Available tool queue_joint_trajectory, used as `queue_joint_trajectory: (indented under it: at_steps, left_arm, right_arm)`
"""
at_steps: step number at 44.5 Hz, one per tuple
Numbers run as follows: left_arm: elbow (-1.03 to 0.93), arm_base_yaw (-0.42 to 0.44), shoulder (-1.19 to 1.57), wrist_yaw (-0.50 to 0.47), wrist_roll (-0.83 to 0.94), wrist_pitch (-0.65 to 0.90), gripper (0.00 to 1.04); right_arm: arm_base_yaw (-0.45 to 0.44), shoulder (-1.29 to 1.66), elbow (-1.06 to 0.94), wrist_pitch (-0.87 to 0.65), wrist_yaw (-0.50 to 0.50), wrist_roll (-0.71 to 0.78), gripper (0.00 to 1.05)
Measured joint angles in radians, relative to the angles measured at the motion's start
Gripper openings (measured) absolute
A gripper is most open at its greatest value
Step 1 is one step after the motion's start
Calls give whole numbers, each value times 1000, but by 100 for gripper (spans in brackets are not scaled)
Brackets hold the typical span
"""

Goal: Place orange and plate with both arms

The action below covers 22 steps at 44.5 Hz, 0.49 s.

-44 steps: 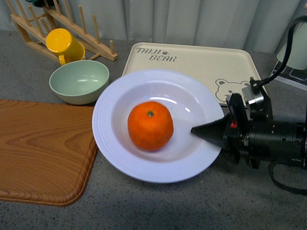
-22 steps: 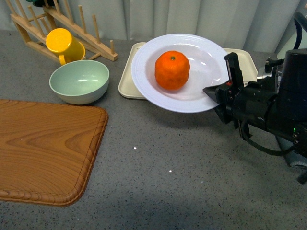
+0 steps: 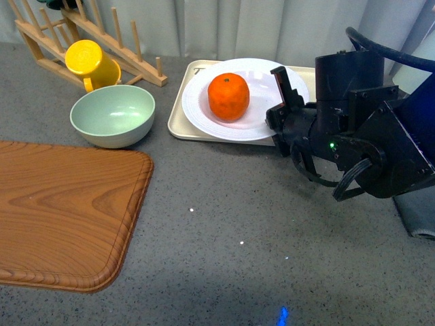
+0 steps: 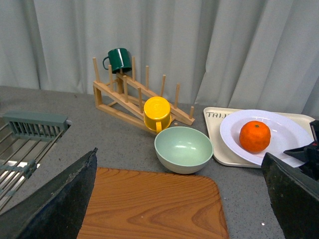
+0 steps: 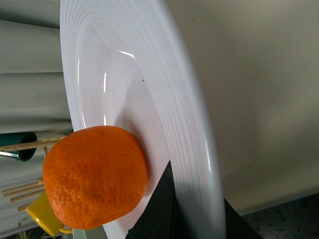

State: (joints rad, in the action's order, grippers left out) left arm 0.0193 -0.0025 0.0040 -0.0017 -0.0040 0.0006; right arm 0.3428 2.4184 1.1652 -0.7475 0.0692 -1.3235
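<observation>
At the tray (image 3: pixel 177 122), right pincer (image 3: pixel 277 107) clenches the ridged white plate (image 3: pixel 262 85) bearing a dimpled orange (image 3: pixel 228 97).

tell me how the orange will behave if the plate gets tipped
Probably rolls: the orange is round and sits loose in the plate. The deep well should likely catch it. Its dimpled skin looks grippy, not slippery.

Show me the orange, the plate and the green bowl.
orange (image 3: pixel 228 97), front view, middle of its skin.
plate (image 3: pixel 197 112), front view, bare left rim.
green bowl (image 3: pixel 112 114), front view, inner wall.
</observation>
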Motion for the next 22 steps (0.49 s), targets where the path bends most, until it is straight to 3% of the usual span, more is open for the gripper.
queue_joint_trajectory:
  at_steps: [3,8,18,22]
  left_arm:
    - [0,0,0,0,0,0,98]
    - [0,0,0,0,0,0,98]
    - [0,0,0,0,0,0,98]
    - [0,0,0,0,0,0,98]
  right_arm:
    - [0,2,14,23,-3,1,4]
    - [-2,2,23,52,-7,3,19]
    - [-12,-30,-11,63,9,32,56]
    - [-16,-109,-70,123,-28,152,77]
